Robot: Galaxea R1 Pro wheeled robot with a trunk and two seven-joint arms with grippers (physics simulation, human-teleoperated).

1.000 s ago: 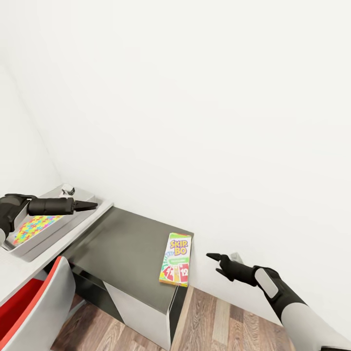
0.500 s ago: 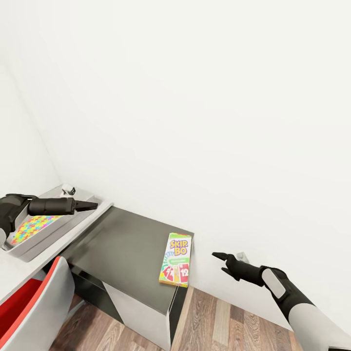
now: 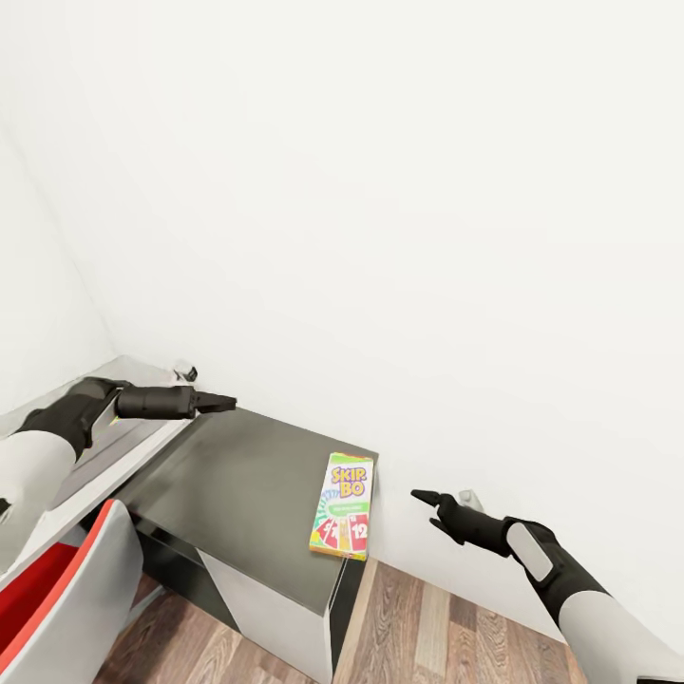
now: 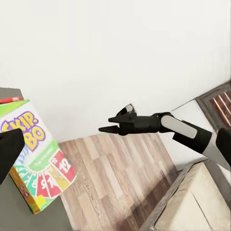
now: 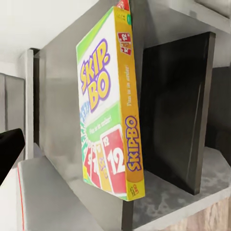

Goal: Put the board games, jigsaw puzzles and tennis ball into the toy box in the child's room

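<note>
Board game point(image 3: 343, 506) – glossy printed card; side unit point(image 3: 247, 484) top – smooth matt dark grey; floor point(image 3: 427, 627) at 6 o'clock – wood planks.

Board game point(image 3: 343, 504) lies on the table's point(image 3: 242, 475) right edge — chair point(image 3: 66, 589) at left.

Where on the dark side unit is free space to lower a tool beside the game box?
The dark side unit is bare from the pale desk edge to the board game. The game lies at the right edge, so that side is tight.

Pale grey forearms; black wrists; slim black pointed fingers point(image 3: 425, 496); grey wrist panel.
</note>
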